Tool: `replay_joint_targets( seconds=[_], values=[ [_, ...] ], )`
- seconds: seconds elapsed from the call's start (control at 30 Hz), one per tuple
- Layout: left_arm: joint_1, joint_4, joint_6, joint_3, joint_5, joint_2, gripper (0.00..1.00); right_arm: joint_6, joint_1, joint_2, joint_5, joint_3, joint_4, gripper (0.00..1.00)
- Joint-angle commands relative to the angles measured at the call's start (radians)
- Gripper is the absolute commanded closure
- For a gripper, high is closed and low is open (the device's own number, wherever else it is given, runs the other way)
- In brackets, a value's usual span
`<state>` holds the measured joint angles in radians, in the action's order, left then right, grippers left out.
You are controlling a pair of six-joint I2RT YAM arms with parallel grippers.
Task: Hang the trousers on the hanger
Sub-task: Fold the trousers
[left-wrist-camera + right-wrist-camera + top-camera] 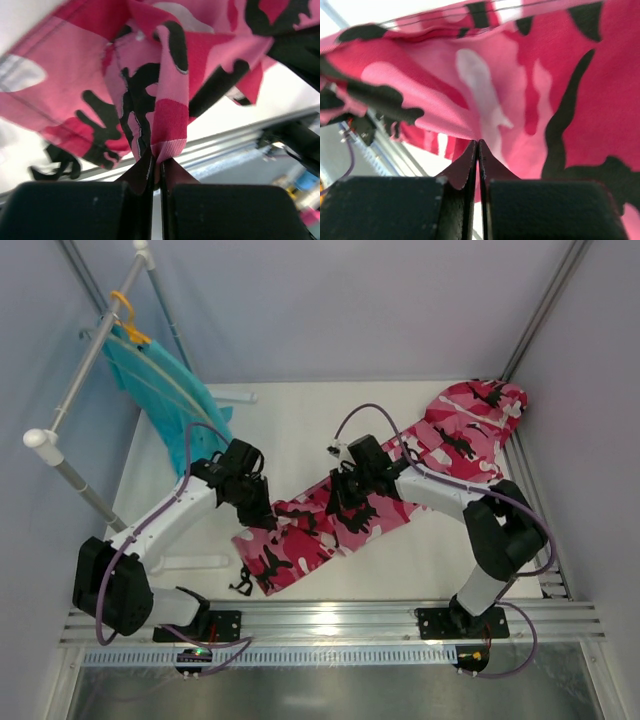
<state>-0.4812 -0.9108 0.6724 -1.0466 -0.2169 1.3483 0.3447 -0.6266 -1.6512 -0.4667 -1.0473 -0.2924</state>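
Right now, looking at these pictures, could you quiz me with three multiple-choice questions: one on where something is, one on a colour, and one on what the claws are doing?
1. Where do the trousers lie?
A) across the table, from between the arms to the far right corner
B) hung on a rail
C) folded in a pile at the far left

2. What colour is the garment hanging on the white rack?
A) yellow
B) black
C) teal

3. What are the left gripper and right gripper doing?
A) both are wide open
B) both are shut on the trousers
C) only one is shut

Answers:
1 A: the top view shows the trousers stretched diagonally over the table.
2 C: the cloth draped from the rack is plain teal.
3 B: each wrist view shows pink camouflage cloth pinched between closed fingers.
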Motion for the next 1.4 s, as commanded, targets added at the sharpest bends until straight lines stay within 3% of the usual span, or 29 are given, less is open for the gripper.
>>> replay_joint_targets(
  seconds=[0.0, 0.1, 0.13, 0.23, 0.3, 0.43, 0.7, 0.9, 1.1, 1.37],
  values=[
    [0.049, 0.168, 0.013, 0.053, -0.313, -0.009, 1.00, -0.055, 0.008, -0.036, 0.094, -0.085, 0.042, 0.96],
    [0.059, 0.182, 0.033, 0.040, -0.351, 0.026, 1.00, -0.062, 0.008, 0.002, 0.145, -0.065, 0.099, 0.80],
    [0.064, 0.179, 0.032, 0.031, -0.358, 0.035, 1.00, -0.062, 0.005, 0.028, 0.157, -0.040, 0.125, 0.70],
    [0.102, 0.187, 0.038, 0.023, -0.397, 0.055, 0.99, -0.059, -0.018, 0.174, 0.183, 0.097, 0.258, 0.57],
    [0.137, 0.217, 0.062, 0.034, -0.442, 0.058, 1.00, -0.094, -0.063, 0.293, 0.223, 0.220, 0.407, 0.54],
    [0.168, 0.243, 0.085, 0.030, -0.476, 0.081, 0.99, -0.183, -0.180, 0.376, 0.241, 0.358, 0.620, 0.47],
    [0.205, 0.271, 0.130, 0.026, -0.519, 0.092, 0.99, -0.233, -0.331, 0.266, 0.299, 0.432, 0.915, 0.26],
    [0.245, 0.248, 0.127, 0.023, -0.515, 0.083, 0.99, -0.230, -0.404, 0.082, 0.442, 0.388, 1.033, 0.26],
    [0.271, 0.277, 0.179, 0.040, -0.493, 0.075, 0.99, -0.170, -0.461, 0.005, 0.652, 0.418, 1.226, 0.26],
    [0.276, 0.357, 0.248, 0.082, -0.510, 0.069, 1.00, -0.099, -0.509, -0.136, 0.764, 0.368, 1.323, 0.26]
  ],
)
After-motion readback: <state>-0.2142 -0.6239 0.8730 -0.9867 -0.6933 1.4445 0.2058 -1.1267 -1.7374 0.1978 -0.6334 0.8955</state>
